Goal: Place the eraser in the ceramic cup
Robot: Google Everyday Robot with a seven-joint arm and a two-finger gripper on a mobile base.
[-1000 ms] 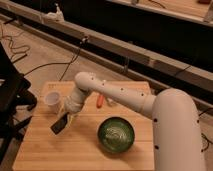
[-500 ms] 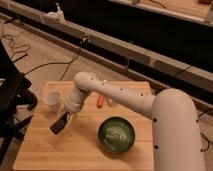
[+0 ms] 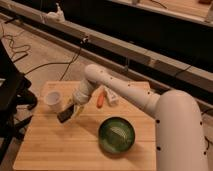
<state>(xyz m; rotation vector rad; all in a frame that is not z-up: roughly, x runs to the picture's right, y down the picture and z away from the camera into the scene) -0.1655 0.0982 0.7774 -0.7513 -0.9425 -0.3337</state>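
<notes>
- Here is the table (image 3: 60, 150): a pale wooden top, planks running left to right, well lit.
- The white arm (image 3: 150, 100) sweeps in from the near right corner, bends over the far edge and reaches down to the left half of the table.
- The gripper (image 3: 72, 111) hangs over the wood, just to the right of the ceramic cup (image 3: 53, 100).
- The jaws hold the eraser (image 3: 65, 115), a flat black block, tilted, its lower end well above the tabletop.
- The eraser sits just beside the cup, on its near right side, outside it.
- The cup stands upright near the table's far left corner, mouth open to the top.
- A green bowl (image 3: 116, 134) rests on the near right part of the table, well apart from the cup.
- Behind the gripper lies a small orange thing (image 3: 100, 100), touching a white tube (image 3: 111, 95) by the far edge.
- A dark chair (image 3: 12, 95) stands to the left of the table.
- Black cables (image 3: 20, 47) trail over the brown floor (image 3: 45, 60) beyond.
- A long pale ledge (image 3: 100, 42) crosses the room behind, dark above it.
</notes>
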